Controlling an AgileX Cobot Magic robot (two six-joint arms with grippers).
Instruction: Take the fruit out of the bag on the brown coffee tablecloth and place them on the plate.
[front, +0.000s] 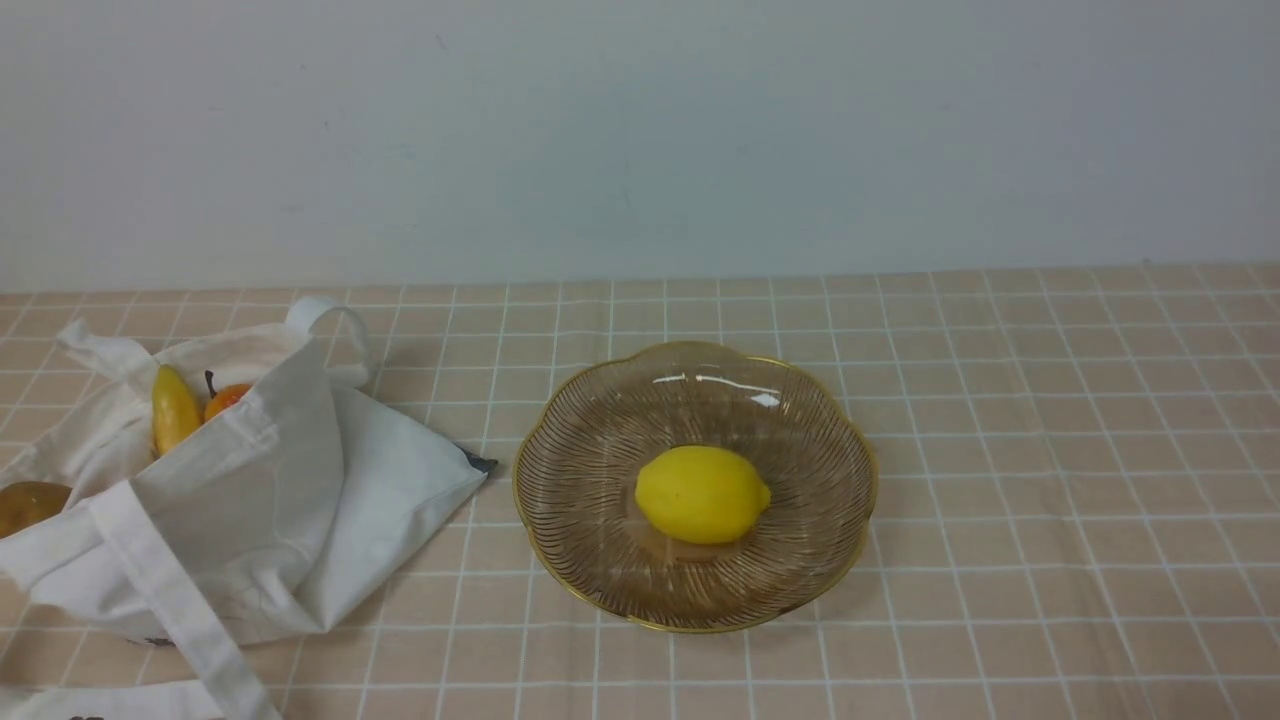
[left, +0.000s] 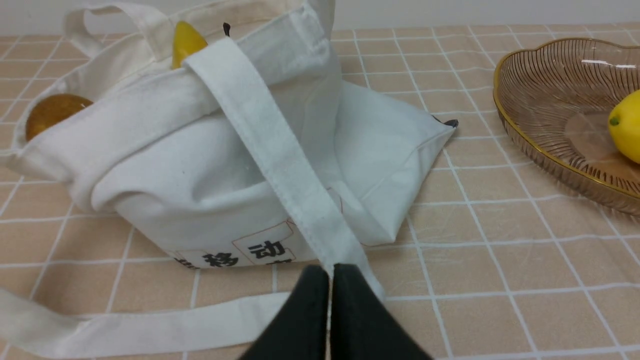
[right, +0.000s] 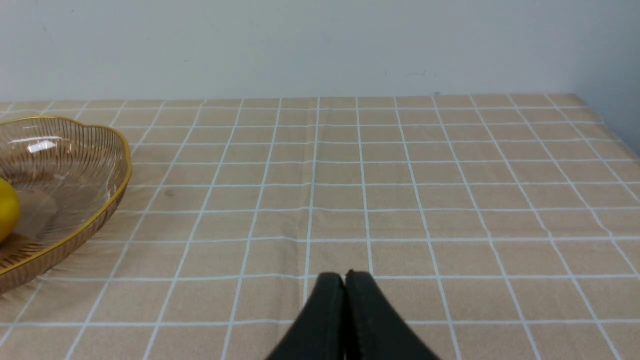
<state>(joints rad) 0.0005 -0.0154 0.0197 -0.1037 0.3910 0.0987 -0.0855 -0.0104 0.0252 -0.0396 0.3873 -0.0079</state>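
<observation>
The white bag (front: 260, 500) lies slumped at the left on the brown coffee tablecloth (front: 1050, 450). In its open mouth show a slim yellow piece (front: 173, 408), a red-orange fruit (front: 226, 398) with a dark stem, and a brown fruit (front: 28, 503). A yellow lemon (front: 700, 494) rests in the amber plate (front: 700, 400) at the middle. Neither gripper shows in the front view. My left gripper (left: 330, 270) is shut just in front of the bag (left: 200, 165), where a strap (left: 270, 150) runs down to its tips. My right gripper (right: 345, 276) is shut and empty over bare cloth beside the plate (right: 65, 165).
A second strap (left: 125, 330) trails loose on the cloth near my left gripper. A pale wall stands behind the table. The table's edge (right: 607, 122) shows at the far corner in the right wrist view.
</observation>
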